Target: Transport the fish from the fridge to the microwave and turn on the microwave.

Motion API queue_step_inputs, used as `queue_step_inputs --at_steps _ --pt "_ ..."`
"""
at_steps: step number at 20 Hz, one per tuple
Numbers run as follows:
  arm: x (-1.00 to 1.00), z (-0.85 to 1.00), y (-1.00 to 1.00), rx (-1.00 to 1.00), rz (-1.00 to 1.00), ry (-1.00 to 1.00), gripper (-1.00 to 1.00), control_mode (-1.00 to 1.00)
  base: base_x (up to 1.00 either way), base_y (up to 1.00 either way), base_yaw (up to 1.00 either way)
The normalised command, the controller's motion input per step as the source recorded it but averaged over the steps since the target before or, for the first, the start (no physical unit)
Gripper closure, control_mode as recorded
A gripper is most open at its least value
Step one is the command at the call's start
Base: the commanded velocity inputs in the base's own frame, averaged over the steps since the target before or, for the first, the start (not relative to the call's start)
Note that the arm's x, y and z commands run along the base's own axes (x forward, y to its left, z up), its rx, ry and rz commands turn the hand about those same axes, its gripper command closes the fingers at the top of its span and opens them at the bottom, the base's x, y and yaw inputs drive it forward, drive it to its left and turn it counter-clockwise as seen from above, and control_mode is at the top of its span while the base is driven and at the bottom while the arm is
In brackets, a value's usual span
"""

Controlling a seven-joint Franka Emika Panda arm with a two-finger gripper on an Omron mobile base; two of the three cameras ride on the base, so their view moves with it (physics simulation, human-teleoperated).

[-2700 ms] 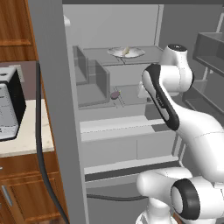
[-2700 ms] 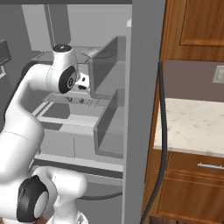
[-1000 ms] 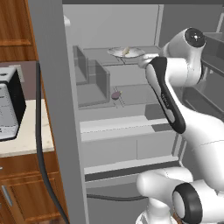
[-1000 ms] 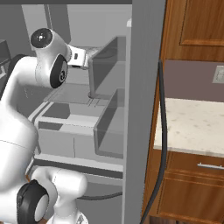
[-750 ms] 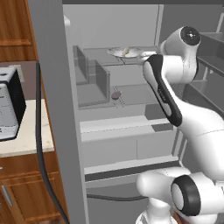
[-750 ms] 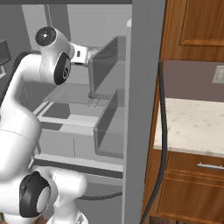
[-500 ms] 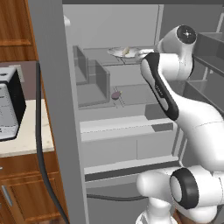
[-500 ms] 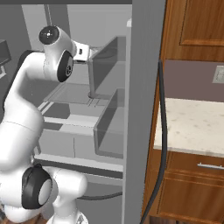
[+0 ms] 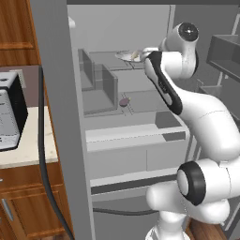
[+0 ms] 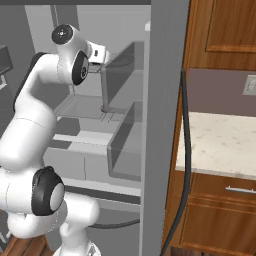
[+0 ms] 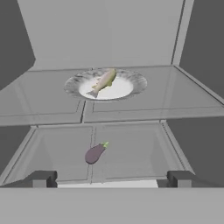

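The fridge (image 9: 55,117) stands open before me. On its upper shelf a pale yellowish-grey fish (image 11: 104,81) lies across a white plate (image 11: 131,79); the same fish (image 9: 135,56) shows in the left base view, just left of my hand. My gripper (image 11: 111,178) is open and empty, a short way in front of the plate and level with that shelf. Its two dark fingertips (image 11: 41,178) stand wide apart. The microwave is out of view.
A small dark purple eggplant (image 11: 95,153) lies on the shelf below the plate, also seen as the eggplant (image 9: 124,101). Grey door bins (image 10: 127,135) stand to the right of my arm. A silver-black appliance (image 9: 7,117) sits on the counter left of the fridge.
My arm has risen from the middle shelf to the height of the upper shelf, and the hand has moved closer to the plate. The jaws stayed open.
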Motion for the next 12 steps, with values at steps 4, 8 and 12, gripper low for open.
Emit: queue_step_inputs --at_steps 4,8,12 --pt "0.5 0.0 0.0 0.0 -0.02 0.0 -1.0 -1.0 0.0 0.0 0.0" --pt "0.53 0.0 0.07 0.0 -0.03 0.0 -1.0 -1.0 0.0 0.0 0.0" --pt "0.53 0.0 0.08 0.0 -0.03 0.0 -1.0 -1.0 0.0 0.0 0.0"
